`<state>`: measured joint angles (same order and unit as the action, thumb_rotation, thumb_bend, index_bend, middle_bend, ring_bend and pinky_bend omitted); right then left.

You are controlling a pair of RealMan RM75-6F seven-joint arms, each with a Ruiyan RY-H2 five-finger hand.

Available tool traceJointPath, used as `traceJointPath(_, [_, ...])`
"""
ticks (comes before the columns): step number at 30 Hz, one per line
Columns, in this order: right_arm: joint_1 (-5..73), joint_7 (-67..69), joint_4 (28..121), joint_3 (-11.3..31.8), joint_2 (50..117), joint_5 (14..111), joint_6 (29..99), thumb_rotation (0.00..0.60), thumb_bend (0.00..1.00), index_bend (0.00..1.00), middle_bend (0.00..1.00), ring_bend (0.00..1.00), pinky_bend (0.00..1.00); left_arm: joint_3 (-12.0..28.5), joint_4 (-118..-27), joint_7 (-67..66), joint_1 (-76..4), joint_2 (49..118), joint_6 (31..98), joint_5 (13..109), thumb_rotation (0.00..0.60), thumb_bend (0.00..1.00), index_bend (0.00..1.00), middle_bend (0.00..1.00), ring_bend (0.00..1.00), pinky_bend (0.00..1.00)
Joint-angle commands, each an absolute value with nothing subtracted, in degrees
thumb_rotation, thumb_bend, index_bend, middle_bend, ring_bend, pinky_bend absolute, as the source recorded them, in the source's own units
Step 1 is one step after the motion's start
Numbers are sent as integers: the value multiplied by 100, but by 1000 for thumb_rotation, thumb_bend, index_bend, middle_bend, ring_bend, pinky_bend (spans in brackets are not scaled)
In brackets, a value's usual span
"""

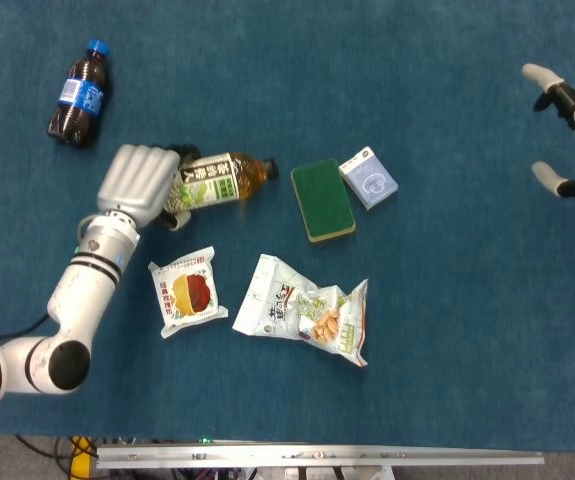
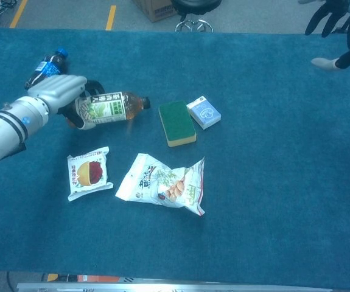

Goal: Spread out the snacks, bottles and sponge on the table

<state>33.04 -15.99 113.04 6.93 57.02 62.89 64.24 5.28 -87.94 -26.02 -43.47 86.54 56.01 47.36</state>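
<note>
At left of centre, the left hand [image 1: 139, 182] was clamped round the tea bottle [image 1: 219, 179], tilted beside the sponge [image 1: 322, 199]; loose grip risked it rolling away; right hand [image 1: 574, 130] hung spread, empty.

Colours across the deep teal-blue table [image 1: 447, 330]

Amber tea bottle [image 1: 217, 181] with green-white label; dark cola bottle [image 1: 76, 95], blue cap and label, upper left; green sponge [image 1: 322, 199] edged yellow; pale blue box [image 1: 369, 177]; white snack packs, one [image 1: 187, 291] printed red-yellow, silver-grey left hand [image 1: 139, 184].

Lab or workshop: blue-covered test table [image 2: 272, 201], yellow floor tape [image 2: 111, 17], cardboard box [image 2: 156, 8].
</note>
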Motion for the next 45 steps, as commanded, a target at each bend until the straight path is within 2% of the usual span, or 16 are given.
traceJointPath(1, [3280, -1598, 11313, 704, 5687, 6290, 6433, 600, 239, 117, 365, 359, 578, 678, -8661, -2488, -4366, 8641, 5549, 4601, 600, 241, 451, 521, 404, 410])
traceJointPath(15, [3165, -1567, 11364, 749, 5615, 6346, 6419, 600, 239, 117, 365, 359, 578, 1233, -7789, -2336, -4360, 9139, 5852, 4015, 600, 241, 442, 517, 405, 442])
traceJointPath(18, [3151, -1565, 11364, 756, 5604, 6348, 6403, 600, 239, 117, 365, 359, 578, 1264, -7702, -2343, -4365, 9204, 5829, 4013, 600, 241, 402, 500, 397, 443])
traceJointPath(20, [3144, -1560, 11361, 761, 5597, 6336, 6384, 600, 239, 117, 366, 359, 578, 1266, -7699, -2351, -4364, 9223, 5785, 4013, 600, 241, 367, 464, 364, 443])
traceJointPath(23, [3133, -1547, 11362, 767, 5581, 6332, 6356, 600, 239, 117, 366, 359, 578, 1258, -7705, -2372, -4357, 9248, 5743, 4014, 600, 241, 293, 346, 233, 437])
traceJointPath(25, [3124, -1530, 11372, 776, 5565, 6341, 6346, 600, 239, 117, 366, 359, 578, 1261, -7674, -2371, -4355, 9288, 5740, 4039, 600, 241, 249, 262, 146, 403])
traceJointPath(27, [3111, -1509, 11381, 781, 5547, 6355, 6338, 600, 239, 118, 366, 359, 578, 1264, -7626, -2392, -4356, 9330, 5739, 4043, 600, 241, 204, 175, 49, 324])
traceJointPath(29, [3100, -1487, 11389, 783, 5526, 6369, 6325, 600, 239, 118, 366, 359, 578, 1276, -7583, -2395, -4351, 9372, 5753, 4048, 600, 241, 181, 125, 5, 273])
traceJointPath(36, [3065, -1388, 11392, 795, 5462, 6401, 6268, 600, 240, 117, 366, 359, 578, 1268, -7474, -2431, -4315, 9449, 5799, 4147, 600, 241, 140, 17, 0, 143])
traceJointPath(45, [3019, -1294, 11397, 811, 5427, 6441, 6241, 600, 239, 119, 366, 359, 578, 1262, -7437, -2454, -4272, 9477, 5845, 4329, 600, 241, 46, 0, 0, 86])
